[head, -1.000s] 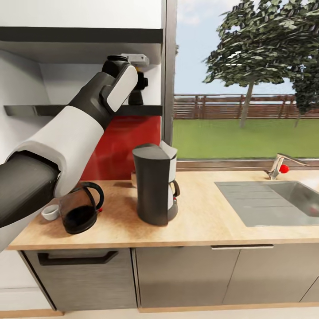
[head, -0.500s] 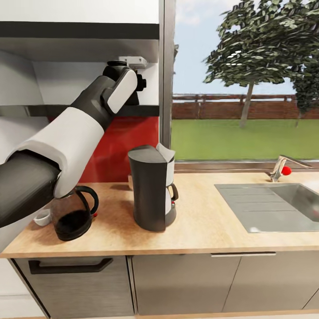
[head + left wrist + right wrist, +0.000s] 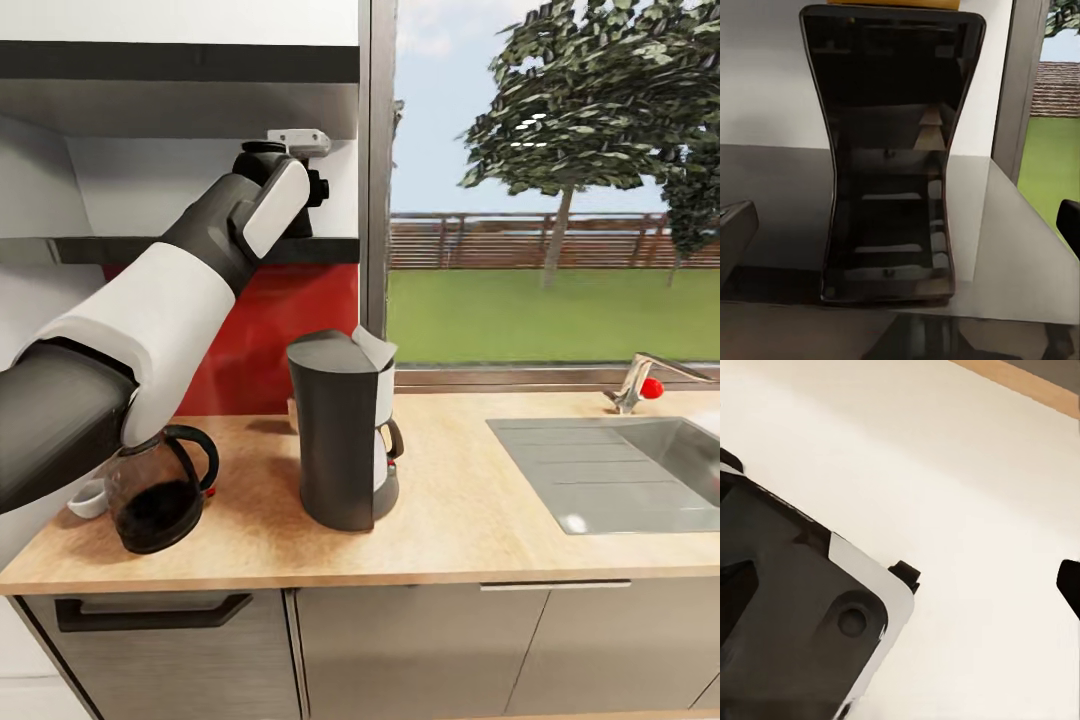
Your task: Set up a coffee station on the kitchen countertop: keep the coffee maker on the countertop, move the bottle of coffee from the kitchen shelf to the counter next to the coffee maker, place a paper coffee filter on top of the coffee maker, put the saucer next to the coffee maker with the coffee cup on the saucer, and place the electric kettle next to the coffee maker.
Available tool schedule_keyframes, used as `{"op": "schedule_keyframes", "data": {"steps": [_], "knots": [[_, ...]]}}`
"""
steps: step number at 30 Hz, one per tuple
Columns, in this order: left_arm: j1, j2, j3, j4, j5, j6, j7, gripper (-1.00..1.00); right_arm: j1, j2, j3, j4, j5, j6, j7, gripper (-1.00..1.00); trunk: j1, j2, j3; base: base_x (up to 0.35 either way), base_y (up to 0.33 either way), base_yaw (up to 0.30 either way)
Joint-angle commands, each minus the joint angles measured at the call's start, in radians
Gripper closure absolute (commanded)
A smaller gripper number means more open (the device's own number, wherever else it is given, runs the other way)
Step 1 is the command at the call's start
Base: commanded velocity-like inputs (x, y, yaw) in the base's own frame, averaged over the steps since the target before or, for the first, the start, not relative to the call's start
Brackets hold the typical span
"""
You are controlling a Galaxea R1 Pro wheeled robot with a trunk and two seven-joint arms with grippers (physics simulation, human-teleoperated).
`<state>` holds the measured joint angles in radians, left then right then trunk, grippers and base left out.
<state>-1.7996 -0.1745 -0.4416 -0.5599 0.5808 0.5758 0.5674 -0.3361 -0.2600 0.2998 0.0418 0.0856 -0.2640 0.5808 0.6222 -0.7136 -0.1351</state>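
Between the earlier pictures and now the whole head view is shifted, so the camera is judged to have moved, while the left arm is kept raised at the shelf. The bottle of coffee, a dark waisted container with a yellowish top, is seen upright on the kitchen shelf straight ahead of the left gripper, whose fingers are spread wide, one dark tip at each side of the bottle and neither touching it. In the head view the bottle is mostly masked by the left wrist. Below, the coffee maker is kept on the countertop, and a pale folded piece at its top may be the paper coffee filter, though that cannot be told for sure. The electric kettle is stood near the maker, and a small white cup is seen just beyond the kettle; a saucer cannot be made out. The right gripper is pointed at a pale surface beside a dark and white robot part, and whether its fingers are apart cannot be told. The bottle transfer is judged not yet begun: a grasp, a carry down and the cup and saucer placement are left.
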Motion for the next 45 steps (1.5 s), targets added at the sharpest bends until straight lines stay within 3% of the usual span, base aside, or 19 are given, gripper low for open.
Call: {"op": "schedule_keyframes", "data": {"steps": [1,2,3,5,12,14,20,45], "knots": [[-0.001,0.0,-0.003,0.0,0.008,0.001,0.009,-1.0,0.008,0.001,0.0,0.005,0.066,-0.009,-0.001,-1.0,0.0,-0.001,-0.002,0.008,0.0,0.0],[-0.001,0.0,-0.003,0.0,0.008,0.001,0.009,-1.0,0.029,0.006,0.002,0.007,0.153,-0.01,-0.002,-1.0,0.0,-0.001,-0.002,0.004,0.0,0.0],[-0.001,0.0,-0.003,0.0,0.008,0.001,0.009,-1.0,0.041,0.01,0.004,0.007,0.206,-0.01,-0.002,-1.0,0.0,-0.001,-0.002,0.003,0.0,0.0],[-0.001,0.0,-0.003,0.0,0.008,0.001,0.008,-1.0,0.055,0.022,0.004,0.008,0.27,-0.01,-0.003,-1.0,0.0,-0.001,-0.002,0.002,0.0,0.0],[-0.001,0.0,-0.003,0.0,0.008,0.001,0.009,-1.0,0.108,0.053,0.006,0.008,0.375,-0.012,-0.009,-1.0,0.0,-0.001,-0.002,0.014,0.0,0.0],[-0.001,0.0,-0.003,0.0,0.008,0.001,0.008,-1.0,0.124,0.066,0.006,0.009,0.405,-0.012,-0.046,-1.0,0.0,-0.001,-0.002,0.157,0.0,0.0],[-0.001,0.0,-0.003,0.0,0.008,0.001,0.008,-1.0,0.136,0.084,0.006,0.009,0.431,-0.011,-0.128,-1.0,0.0,-0.001,-0.002,0.094,0.0,0.0],[-0.001,0.0,0.0,-0.008,0.008,0.002,0.01,-1.0,0.137,0.085,0.005,0.009,0.433,-0.011,-0.134,-1.0,0.0,-0.001,-0.002,0.051,0.0,0.0]]}}
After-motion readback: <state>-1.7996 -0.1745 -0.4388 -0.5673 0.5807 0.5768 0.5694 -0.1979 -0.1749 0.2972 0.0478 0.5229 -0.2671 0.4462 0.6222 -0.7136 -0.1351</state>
